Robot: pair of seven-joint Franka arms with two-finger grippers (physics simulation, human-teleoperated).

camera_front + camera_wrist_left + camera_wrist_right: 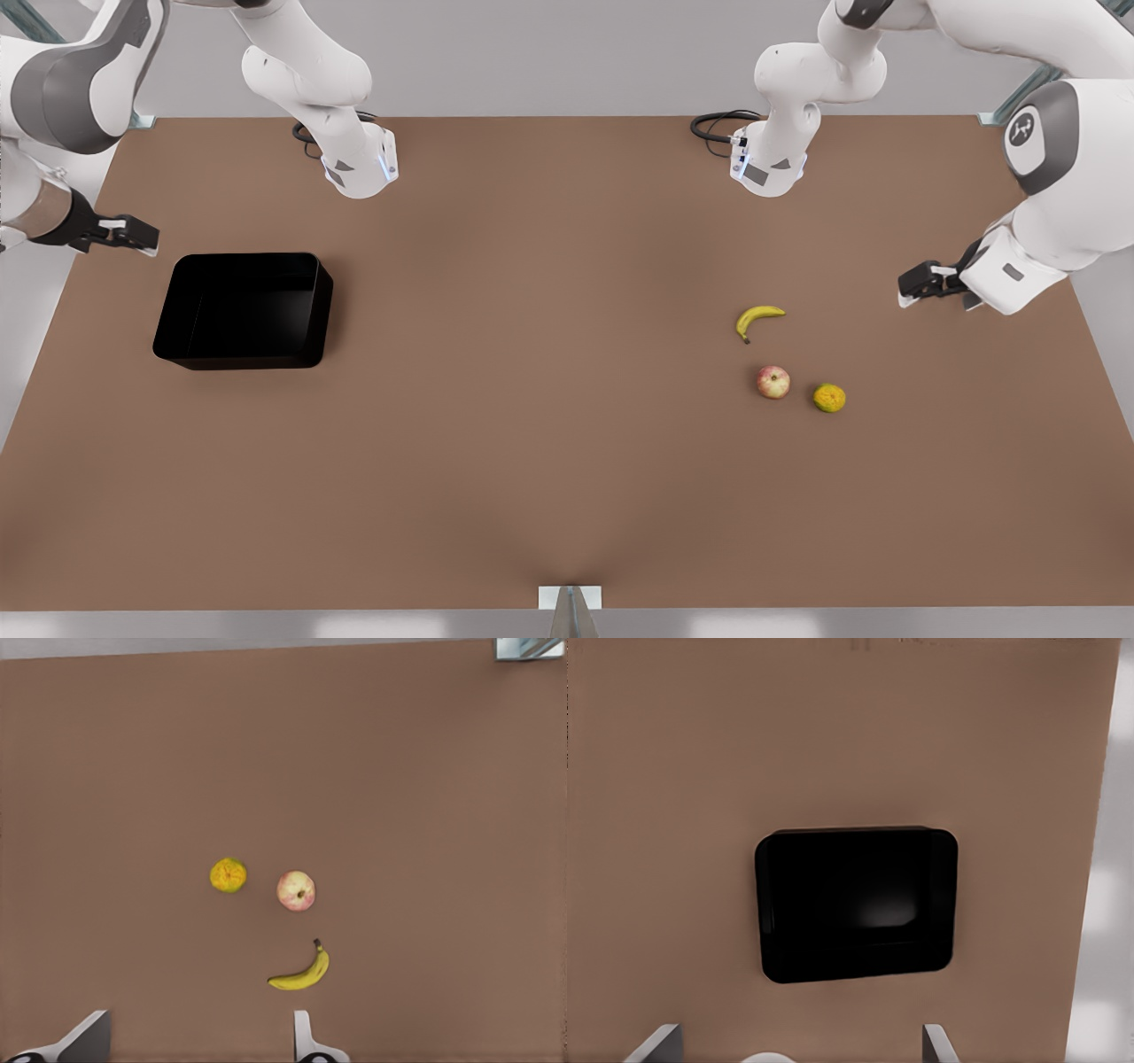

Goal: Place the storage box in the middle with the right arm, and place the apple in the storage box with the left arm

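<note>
From the front view I see the storage box (242, 309) sitting flat on the brown bench (549, 461) towards the front view's left, well away from the bench's middle, with nothing inside it; the right tool (133, 234) hangs just beyond the box's far left corner, above the bench edge, and from this angle I cannot tell how its fingers stand. Far from the box, towards the front view's right, the apple (772, 382) rests on the bench with the rough yellow-orange fruit (829, 398) just beside it on the side away from the box, and the banana (757, 319) lies near the apple on its far side, touching neither; the left tool (921, 282) hovers well beyond the banana, out by the bench's right edge. In the left wrist view I look down on the apple (296, 890) between the rough fruit (229, 874) and the banana (303, 973), and the left tool's fingers (306, 1041) are spread wide apart, gripping nothing. In the right wrist view the storage box (858, 904) lies squarely below, and the right tool's fingers (656, 1043) stand wide apart with nothing between them
</note>
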